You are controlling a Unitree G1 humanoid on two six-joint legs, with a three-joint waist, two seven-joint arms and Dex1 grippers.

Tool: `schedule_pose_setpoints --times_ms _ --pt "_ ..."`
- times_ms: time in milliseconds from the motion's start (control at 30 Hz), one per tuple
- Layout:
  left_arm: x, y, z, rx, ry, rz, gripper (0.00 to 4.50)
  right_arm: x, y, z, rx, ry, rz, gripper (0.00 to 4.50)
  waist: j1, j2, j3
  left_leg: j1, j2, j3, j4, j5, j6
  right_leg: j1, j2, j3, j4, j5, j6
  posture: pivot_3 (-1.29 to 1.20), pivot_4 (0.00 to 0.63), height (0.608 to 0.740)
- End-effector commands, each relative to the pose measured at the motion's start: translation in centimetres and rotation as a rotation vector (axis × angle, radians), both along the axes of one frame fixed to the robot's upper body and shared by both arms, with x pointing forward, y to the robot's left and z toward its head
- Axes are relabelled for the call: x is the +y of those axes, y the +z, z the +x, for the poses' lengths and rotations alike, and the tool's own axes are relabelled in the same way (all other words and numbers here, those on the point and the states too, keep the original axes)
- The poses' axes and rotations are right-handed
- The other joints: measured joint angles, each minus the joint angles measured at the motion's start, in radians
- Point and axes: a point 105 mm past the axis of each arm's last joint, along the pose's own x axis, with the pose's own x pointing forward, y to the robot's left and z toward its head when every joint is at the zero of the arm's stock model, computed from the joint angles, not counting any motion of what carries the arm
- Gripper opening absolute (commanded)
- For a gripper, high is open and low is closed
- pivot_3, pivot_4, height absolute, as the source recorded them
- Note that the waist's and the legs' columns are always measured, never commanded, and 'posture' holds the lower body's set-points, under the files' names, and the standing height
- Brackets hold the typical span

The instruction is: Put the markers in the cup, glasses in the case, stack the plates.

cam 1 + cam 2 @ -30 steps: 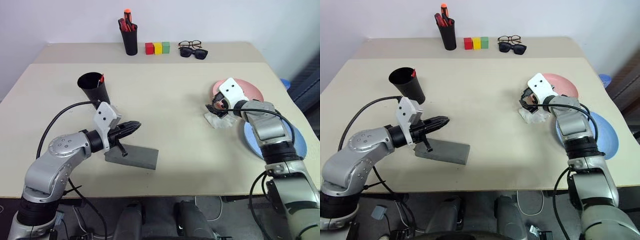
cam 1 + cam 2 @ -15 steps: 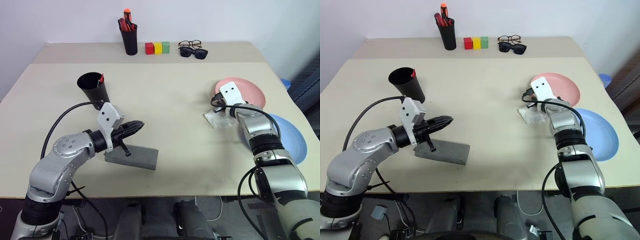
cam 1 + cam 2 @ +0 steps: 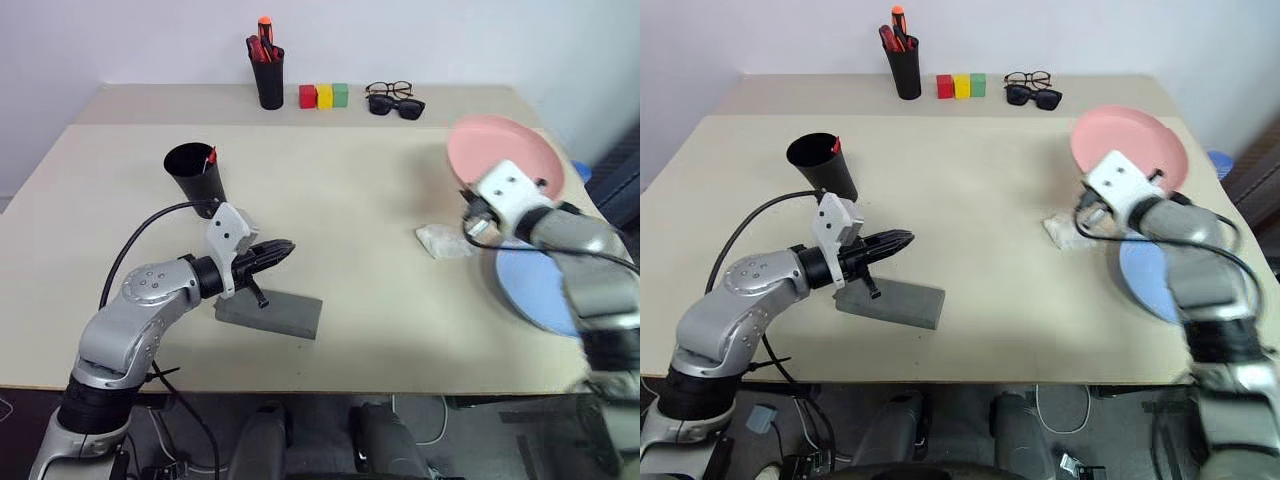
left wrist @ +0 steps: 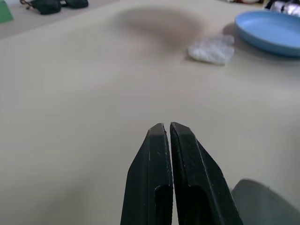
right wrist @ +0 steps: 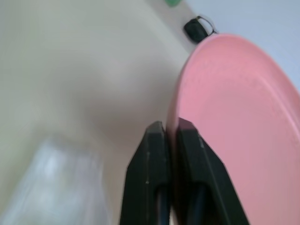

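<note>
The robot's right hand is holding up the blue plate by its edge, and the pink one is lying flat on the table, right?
No, the colours are swapped. The right gripper is shut on the rim of the pink plate, lifted and tilted, as the right wrist view shows. The blue plate is lying flat on the table.

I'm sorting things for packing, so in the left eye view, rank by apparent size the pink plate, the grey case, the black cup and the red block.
Largest to smallest as they look:
1. pink plate, lifted and tilted, so nearer the camera
2. grey case
3. black cup
4. red block, farthest away
</note>
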Motion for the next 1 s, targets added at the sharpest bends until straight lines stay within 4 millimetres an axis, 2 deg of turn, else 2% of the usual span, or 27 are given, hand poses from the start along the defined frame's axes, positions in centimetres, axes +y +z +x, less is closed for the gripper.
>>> schedule_pose_setpoints --times_ms 33,133,167,267,333,400,500,633,800,967,1000 --pt "-0.8 0.6 0.5 -0.049 -0.071 0.011 0.11 -1.9 1.5 -3.8 -0.005 -0.032 -0.009 0.06 0.001 0.000 0.000 0.000 0.000 0.000 0.000 0.000 0.000 0.001 0.001 0.000 0.000 0.000 0.000 0.00 0.150 0.740" --pt "-1.3 0.8 1.2 -0.057 -0.100 0.003 0.11 -2.9 -0.1 -6.1 0.086 -0.074 0.015 0.06 -0.008 0.001 -0.001 0.002 0.001 0.002 0.000 0.000 0.000 0.002 0.002 0.000 0.000 0.000 0.000 0.00 0.150 0.740" --pt "-1.4 0.9 1.4 -0.059 -0.104 -0.001 0.11 -3.0 -0.8 -6.6 0.120 -0.081 0.027 0.36 -0.012 0.001 -0.001 0.002 0.000 0.002 0.000 0.000 0.000 0.002 0.001 0.001 0.001 0.000 0.000 0.00 0.150 0.740" --pt "-2.0 1.0 1.9 -0.071 -0.119 -0.009 0.11 -2.5 -2.1 -7.1 0.163 -0.075 0.071 1.49 -0.022 0.002 -0.001 0.006 0.001 0.002 0.000 0.000 0.000 0.004 0.002 0.002 0.001 0.000 0.000 0.00 0.150 0.740" --pt "-2.1 1.1 2.0 -0.077 -0.119 -0.011 0.11 -2.2 -2.2 -6.8 0.146 -0.080 0.047 2.49 -0.023 0.002 -0.001 0.009 0.001 0.002 -0.002 0.000 0.000 0.006 0.002 0.003 0.001 0.000 0.000 0.00 0.150 0.740" --pt "-1.9 1.2 2.0 -0.080 -0.111 -0.018 0.11 -1.0 -2.2 -6.5 0.145 -0.040 0.081 3.48 -0.020 0.002 -0.001 0.012 0.001 0.002 -0.003 0.000 0.000 0.009 0.002 0.003 0.000 0.000 0.000 0.00 0.150 0.740" --pt "-1.6 1.1 1.9 -0.081 -0.097 -0.017 0.11 1.3 -2.5 -5.7 0.142 0.040 0.114 3.48 -0.018 0.001 -0.001 0.014 0.001 0.002 -0.003 0.000 0.000 0.011 0.002 0.003 0.000 0.000 0.000 0.00 0.150 0.740" --pt "-0.9 0.7 1.5 -0.082 -0.062 -0.007 0.11 3.8 -4.7 -2.1 0.137 0.047 0.151 3.48 -0.023 0.002 -0.001 0.015 0.001 0.002 -0.003 0.000 0.000 0.012 0.002 0.003 0.000 0.000 0.000 0.00 0.150 0.740" --pt "-0.3 1.0 1.0 -0.089 -0.018 -0.015 0.11 5.2 -5.9 1.4 0.133 0.000 0.243 3.48 -0.012 0.002 -0.001 0.015 0.001 0.001 -0.004 0.000 0.000 0.012 0.001 0.003 -0.001 0.000 0.000 0.00 0.150 0.740" --pt "0.5 0.8 0.2 -0.079 0.023 -0.017 0.11 4.5 -8.1 3.6 0.160 -0.114 0.249 3.48 -0.015 0.002 -0.001 0.015 0.001 0.002 -0.003 0.000 0.000 0.012 0.000 0.003 -0.001 0.000 0.000 0.00 0.150 0.740" --pt "0.8 0.8 0.1 -0.078 0.034 -0.018 0.11 4.3 -8.2 3.7 0.159 -0.127 0.248 2.96 -0.016 0.002 -0.001 0.014 0.001 0.002 -0.004 0.000 0.000 0.012 0.000 0.003 -0.001 0.000 0.000 0.00 0.150 0.740"
